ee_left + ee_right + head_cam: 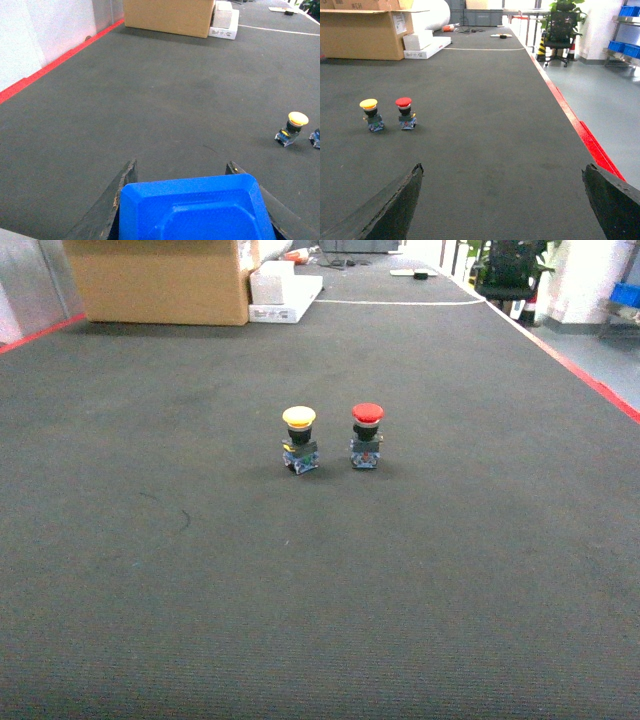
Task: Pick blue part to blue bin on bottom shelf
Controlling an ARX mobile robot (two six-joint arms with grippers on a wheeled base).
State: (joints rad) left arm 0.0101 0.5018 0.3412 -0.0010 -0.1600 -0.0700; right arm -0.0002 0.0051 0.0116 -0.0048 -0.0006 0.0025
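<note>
A dark grey carpet (pixel 150 590) fills the floor, cardboard box (pixel 160 278) far left. A shelf with blue bins is seen far right. The blue part (pixel 195 207) is clamped in the left gripper (pixel 182 172); the right gripper (pixel 502 200) is spread wide, empty. The yellow button (pixel 299 439) and red button (pixel 366 435) could easily get knocked over if the base is driven straight ahead.

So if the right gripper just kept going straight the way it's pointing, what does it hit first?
Probably nothing nearby. The open right gripper faces bare dark floor; the red button and yellow button sit well left of its line. Depth beyond is unclear.
</note>
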